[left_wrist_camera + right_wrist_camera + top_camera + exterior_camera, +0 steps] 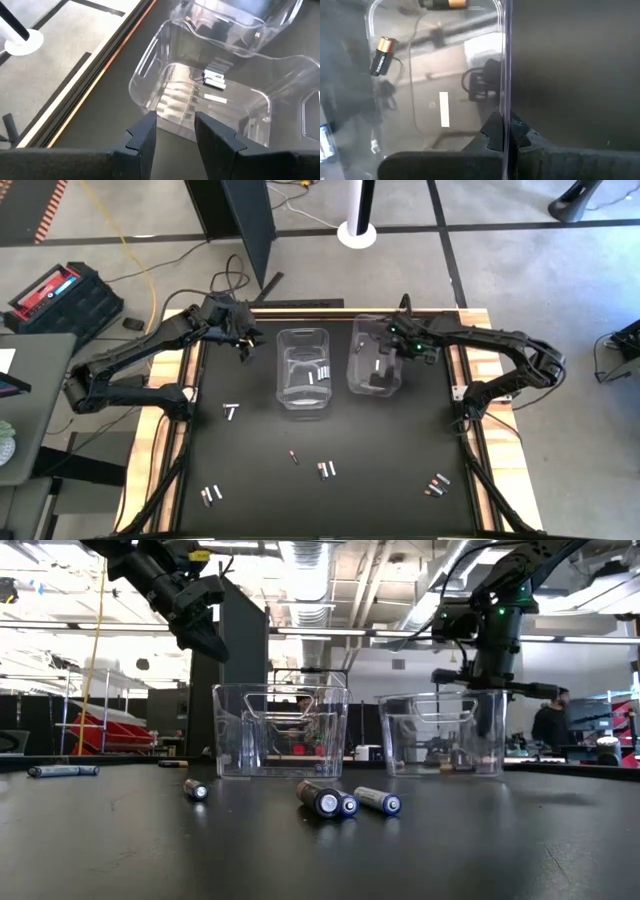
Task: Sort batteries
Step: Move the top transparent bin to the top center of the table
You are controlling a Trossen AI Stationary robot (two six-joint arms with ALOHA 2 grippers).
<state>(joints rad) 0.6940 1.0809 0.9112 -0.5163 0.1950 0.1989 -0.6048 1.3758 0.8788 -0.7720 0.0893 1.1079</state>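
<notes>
Lying flat, three batteries [346, 801] point toward the low camera.

We see one right pincer [505, 134] tip only through bin wall [506, 60]; rest of fingers cut by frame bottom. Battery [443, 4] in right wrist view cut by top edge. From above, batteries [327, 470] on tabletop [380, 460] too small for us to tell kind. Person [548, 724] behind bins blurred.

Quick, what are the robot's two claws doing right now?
Left gripper: open, holding nothing.
Right gripper: shut on the wall of the right bin.
</notes>
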